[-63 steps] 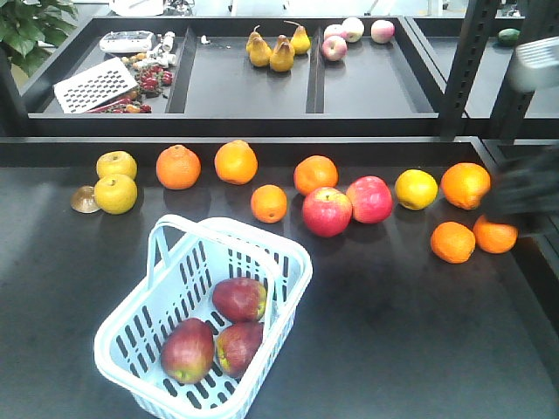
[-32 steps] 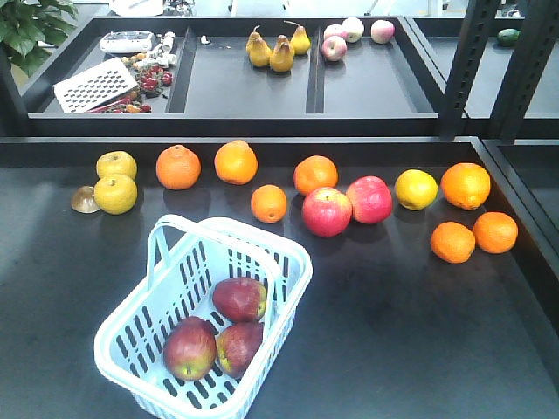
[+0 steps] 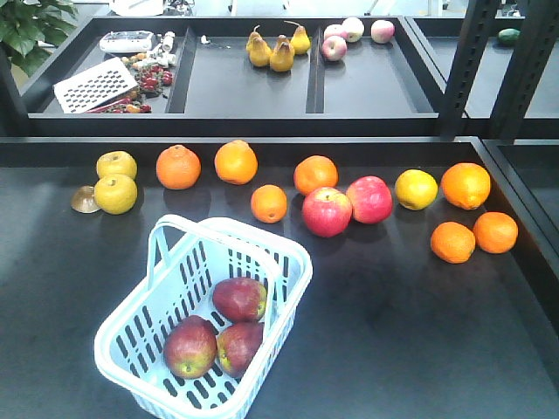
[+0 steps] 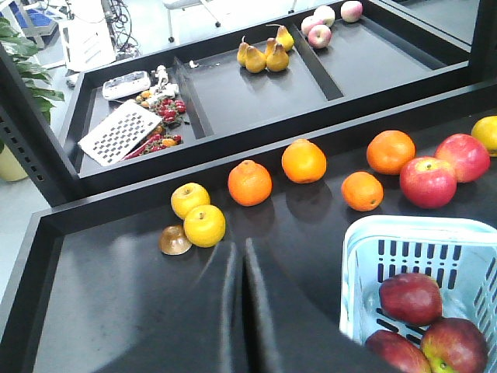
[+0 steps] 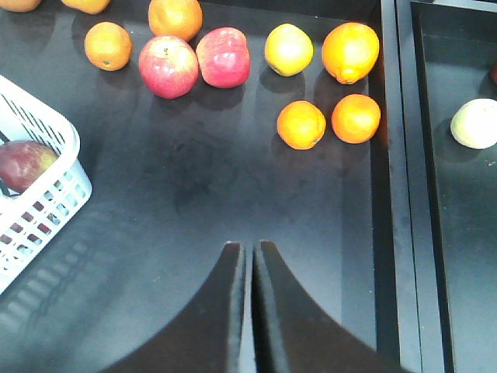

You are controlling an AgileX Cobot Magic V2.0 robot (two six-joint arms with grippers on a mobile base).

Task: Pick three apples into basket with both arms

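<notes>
Three dark red apples lie together in the pale blue basket (image 3: 288,262) at the front left of the table: one (image 3: 239,298) toward the back, one (image 3: 190,347) at front left, one (image 3: 238,346) at front right. The left wrist view shows the basket (image 4: 365,241) with the apples (image 4: 410,298) at lower right. In the right wrist view the basket (image 5: 54,194) holds one visible apple (image 5: 23,162). My left gripper (image 4: 239,247) is shut and empty, hanging above bare table left of the basket. My right gripper (image 5: 249,247) is shut and empty over bare table. Neither arm appears in the front view.
Behind the basket stand several oranges (image 3: 178,167), two yellow fruits (image 3: 115,193), a yellow lemon-like fruit (image 3: 416,188) and two brighter red apples (image 3: 327,211). Two oranges (image 3: 452,242) sit at the right. A raised shelf behind holds pears (image 3: 281,54), a grater (image 3: 94,85) and peaches (image 3: 352,29).
A blurred dark arm at the right edge of the front view two seconds ago has left the view. The front-left apple settled slightly in the basket. Other fruit is unmoved.
</notes>
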